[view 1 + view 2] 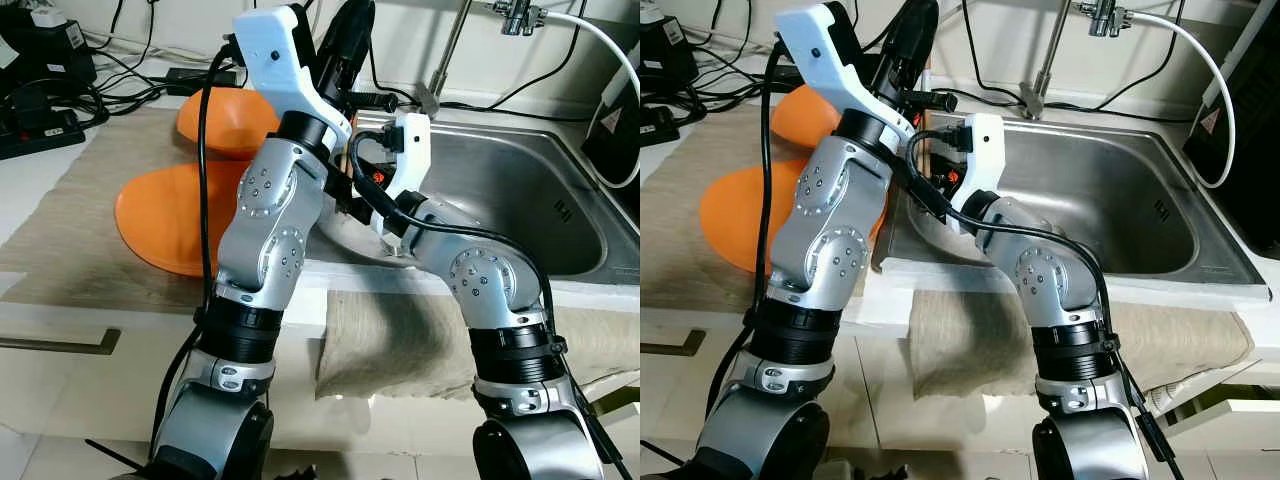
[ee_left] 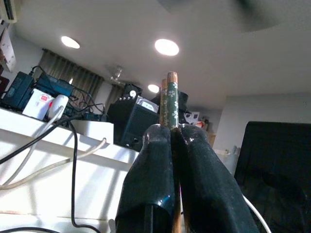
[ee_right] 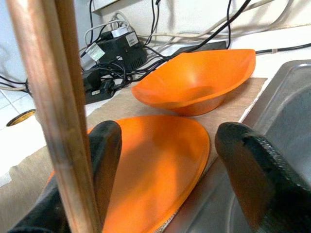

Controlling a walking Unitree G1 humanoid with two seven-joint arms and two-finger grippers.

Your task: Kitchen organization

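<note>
The left gripper point(image 2: 174, 138), raised above the counter, pinches a pair of slender wooden chopsticks point(image 2: 170, 99) with a green patterned band, fingers pressed together. The right gripper point(image 3: 165, 160) is spread wide beside the chopsticks' plain lower shafts. A glossy orange plate point(image 3: 160, 165) and an orange bowl point(image 3: 194, 82) rest on a woven mat point(image 1: 60, 220) bordering the stainless-steel sink point(image 1: 1110, 200). The arms hide the sink's left edge.

No legible text anywhere. Small overflow slots cut in sink point(image 1: 520, 215) inner wall, not text. Red/white warning-type sticker point(image 1: 1210, 122) on black unit by sink, wording unreadable. White box point(image 2: 40, 104) w/ red print, blurred.
</note>
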